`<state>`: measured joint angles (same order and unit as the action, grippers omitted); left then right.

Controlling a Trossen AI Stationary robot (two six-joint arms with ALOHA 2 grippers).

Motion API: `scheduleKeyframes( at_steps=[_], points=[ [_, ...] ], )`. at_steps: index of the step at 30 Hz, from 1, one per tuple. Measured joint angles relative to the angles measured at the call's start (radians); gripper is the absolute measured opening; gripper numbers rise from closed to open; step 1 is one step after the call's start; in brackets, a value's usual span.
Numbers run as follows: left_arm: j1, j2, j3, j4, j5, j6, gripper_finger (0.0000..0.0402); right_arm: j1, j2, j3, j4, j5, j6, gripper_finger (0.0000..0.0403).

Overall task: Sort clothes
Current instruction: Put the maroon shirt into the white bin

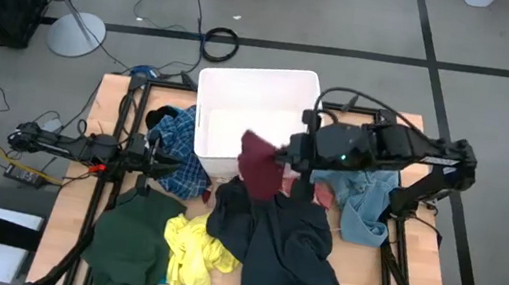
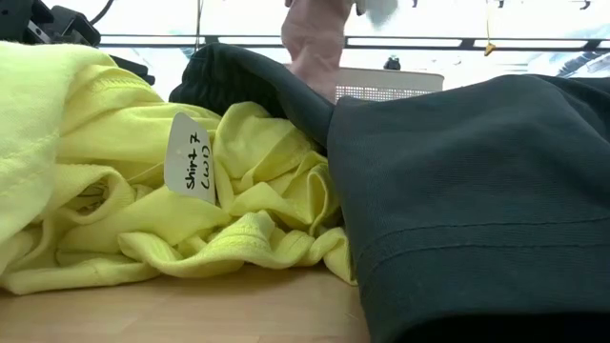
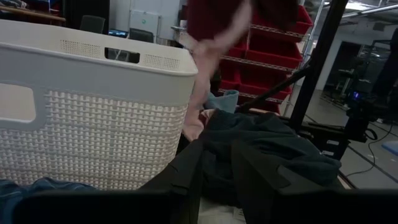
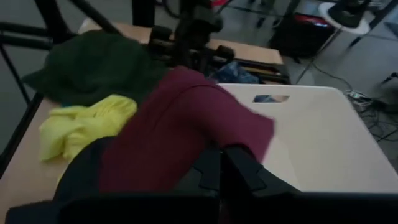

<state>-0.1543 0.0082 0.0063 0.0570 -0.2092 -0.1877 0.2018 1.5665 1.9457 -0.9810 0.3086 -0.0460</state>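
The maroon garment hangs in the air at the near rim of the white bin, its top pinched in my right gripper and the rest drooping down toward the pile. In the right wrist view it drapes away from the clamped fingers, with the bin's pale interior just beyond it. So the relation I care about is simple: the bin lies directly past the garment from the right gripper, away from the front of the counter, and the cloth's long axis runs downward, its lower end near or brushing the dark navy garment beneath. I judge the hem needs to clear the rim before I carry it over.

Around it, the light blue denim piece lies under the right arm, the blue plaid one sits beside the bin's left wall, and the yellow shirt and dark green garment lie at the counter's front left.

My left gripper waits low by the plaid; it is partly open and holding nothing. The right arm is plainly the nearer one to the bin.
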Motion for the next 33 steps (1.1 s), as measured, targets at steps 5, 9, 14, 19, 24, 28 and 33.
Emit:
scheduleKeyframes(
  at_steps=[5, 9, 14, 19, 24, 28, 33],
  points=[
    [0.0, 0.0, 0.0, 0.0, 0.0, 0.0, 0.009, 0.013, 0.023, -0.002, -0.007, -0.013, 0.0, 0.0008],
    [0.0, 0.0, 0.0, 0.0, 0.0, 0.0, 0.009, 0.013, 0.038, -0.004, -0.004, -0.034, 0.001, 0.0009],
    [0.0, 0.0, 0.0, 0.0, 0.0, 0.0, 0.009, 0.013, 0.054, -0.004, -0.002, -0.053, 0.002, 0.0014],
    [0.0, 0.0, 0.0, 0.001, 0.0, 0.0, 0.009, 0.01, 0.067, -0.004, 0.007, -0.046, -0.005, 0.0013],
    [0.0, 0.0, 0.0, 0.001, 0.0, 0.0, 0.009, -0.034, 0.068, -0.004, 0.084, 0.028, -0.088, 0.0005],
    [0.0, 0.0, 0.0, 0.0, 0.0, 0.0, 0.009, -0.097, 0.069, -0.004, 0.181, 0.088, -0.177, 0.0008],
    [0.0, 0.0, 0.0, 0.0, 0.0, 0.0, 0.009, -0.231, 0.069, -0.004, 0.212, 0.083, -0.199, 0.0007]
  ],
)
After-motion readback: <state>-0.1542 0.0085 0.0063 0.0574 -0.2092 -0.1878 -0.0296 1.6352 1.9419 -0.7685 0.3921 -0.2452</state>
